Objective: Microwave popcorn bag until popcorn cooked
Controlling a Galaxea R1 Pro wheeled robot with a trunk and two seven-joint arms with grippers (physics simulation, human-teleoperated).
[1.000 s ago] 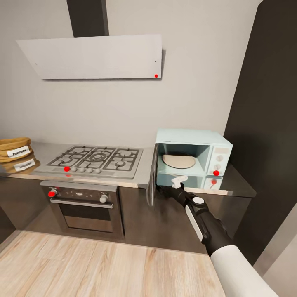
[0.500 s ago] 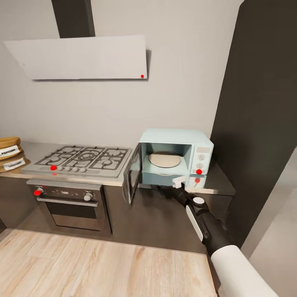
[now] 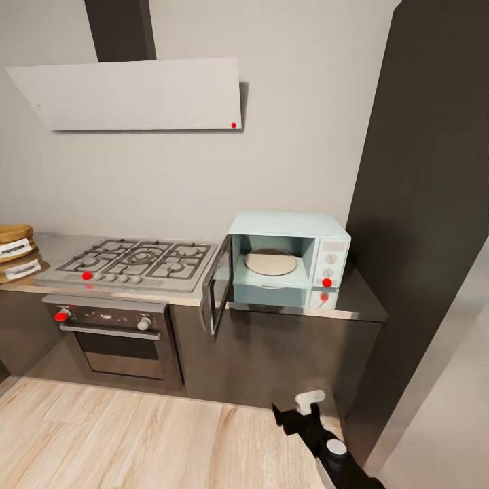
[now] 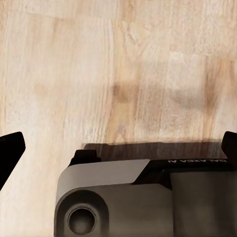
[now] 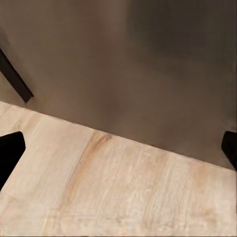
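Right gripper [image 3: 293, 415]: positioned low, in front of the dark cabinet fronts [image 3: 272, 353] and above the wooden floor [image 3: 136, 435]. In the right wrist view its fingers [image 5: 10, 150] appear at opposite edges, spread wide apart, with nothing between them; beyond them lie the cabinet base and floor planks.

Left gripper [image 4: 118, 148]: fingers likewise spread apart and empty, pointed down at the wooden floor, with part of the robot's own grey body [image 4: 118, 197] below them.

Microwave [image 3: 288, 261]: stands on the table [image 3: 353, 302] at the right end, beside a tall dark panel [image 3: 428, 170]. Its door [image 3: 216, 293] is swung open to the left. The round turntable plate [image 3: 270, 261] inside is bare.

Popcorn bag [image 3: 13, 244]: sits on the table at the far left edge of the head view, partly cut off. The gas hob [image 3: 136, 263] lies between it and the microwave, above the built-in oven [image 3: 112, 336]. A range hood [image 3: 136, 95] hangs on the wall.
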